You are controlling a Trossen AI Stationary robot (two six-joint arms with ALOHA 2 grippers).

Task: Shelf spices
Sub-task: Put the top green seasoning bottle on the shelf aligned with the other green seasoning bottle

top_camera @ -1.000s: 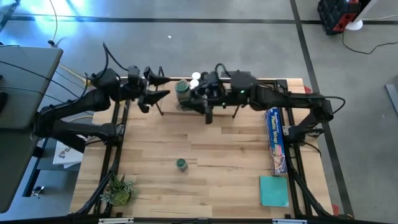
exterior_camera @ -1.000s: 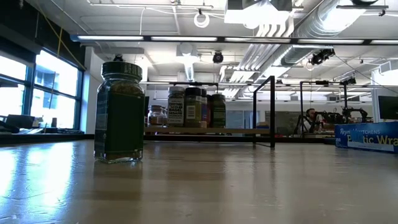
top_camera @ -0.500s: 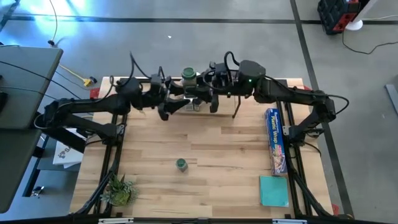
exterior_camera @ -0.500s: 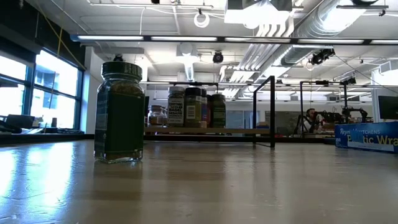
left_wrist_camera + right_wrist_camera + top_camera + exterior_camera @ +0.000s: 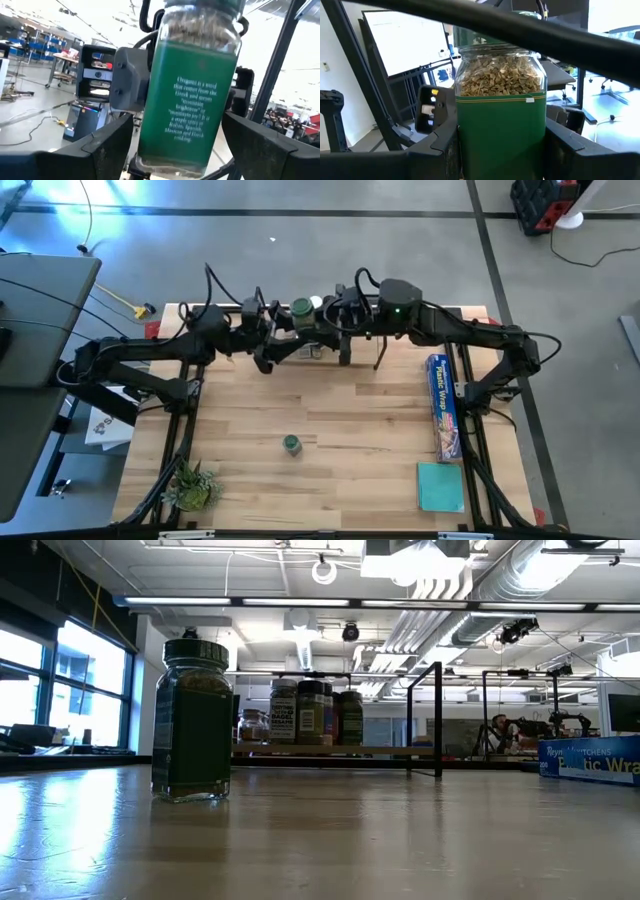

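A spice jar (image 5: 301,308) with a green lid and green label hangs over the shelf (image 5: 330,750) at the table's far edge. My right gripper (image 5: 318,318) is shut on it, reaching in from the table's right. My left gripper (image 5: 290,320) comes from the left and is open. Its fingers (image 5: 105,145) stand on either side of the same jar (image 5: 190,100), and I see no touch. Several jars (image 5: 310,712) stand on the shelf's wooden board. One dark green jar (image 5: 291,444) stands alone on its base mid-table. My right gripper pinches the jar's green-labelled body (image 5: 465,135) between its two fingers, on two opposite sides below the clear shoulder. The fingers lie level and come from the table's right. The jar stands upright in the hold, lifted clear above the shelf.
A long blue plastic-wrap box (image 5: 443,405) lies along the table's right edge, with a flat teal square (image 5: 440,486) nearer the front. A small plant (image 5: 190,485) sits at the near left corner. The shelf's black wire uprights (image 5: 438,720) rise beside the grippers.
My left gripper has swung toward the table's right, up to the jar held by my right gripper, and now flanks it. My right gripper has carried the jar a little toward the far edge; the jar stays upright.
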